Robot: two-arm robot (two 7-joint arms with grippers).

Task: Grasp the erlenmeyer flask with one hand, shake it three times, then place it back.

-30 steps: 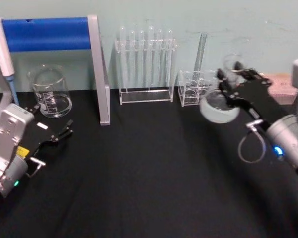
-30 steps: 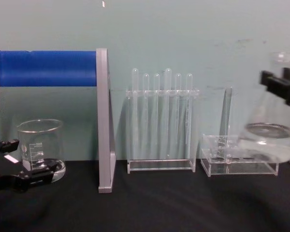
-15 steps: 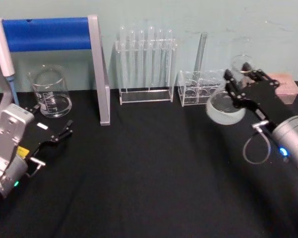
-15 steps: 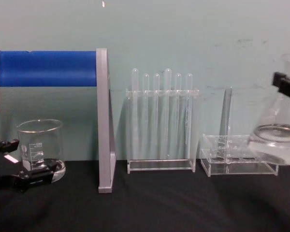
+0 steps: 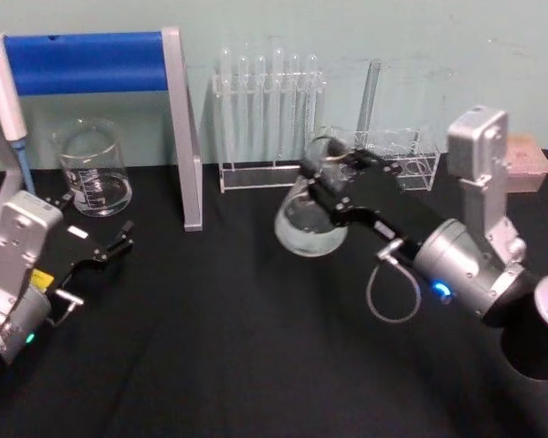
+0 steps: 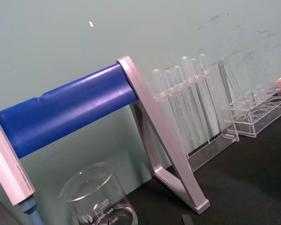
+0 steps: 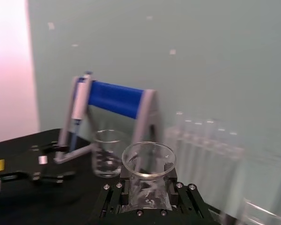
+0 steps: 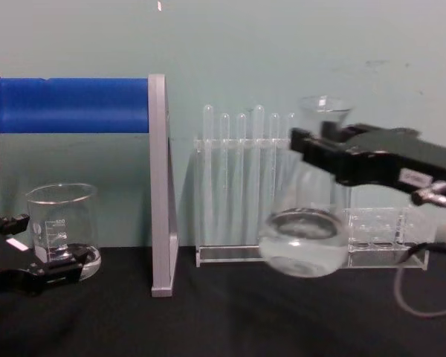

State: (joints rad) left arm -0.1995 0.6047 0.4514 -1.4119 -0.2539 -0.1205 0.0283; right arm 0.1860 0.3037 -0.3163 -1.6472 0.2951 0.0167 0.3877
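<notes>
Above black tabletop (image 5: 256, 347), right gripper (image 5: 333, 172) clamps erlenmeyer flask (image 5: 306, 224) aloft; left gripper (image 5: 119, 239) lies parted.

The erlenmeyer flask (image 8: 303, 242) hangs above the table (image 5: 237, 356) before the test-tube rack (image 5: 267, 128); left of the stand post (image 5: 184, 137) sits the beaker (image 5: 93, 171)

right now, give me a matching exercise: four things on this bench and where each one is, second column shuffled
1 erlenmeyer flask
2 beaker
3 test tubes
4 left gripper

a upright in the clear rack at the back
b open, at the table's left side
c held by its neck in the right gripper
d standing below the blue bar

Pairs: 1-c, 2-d, 3-a, 4-b
</notes>
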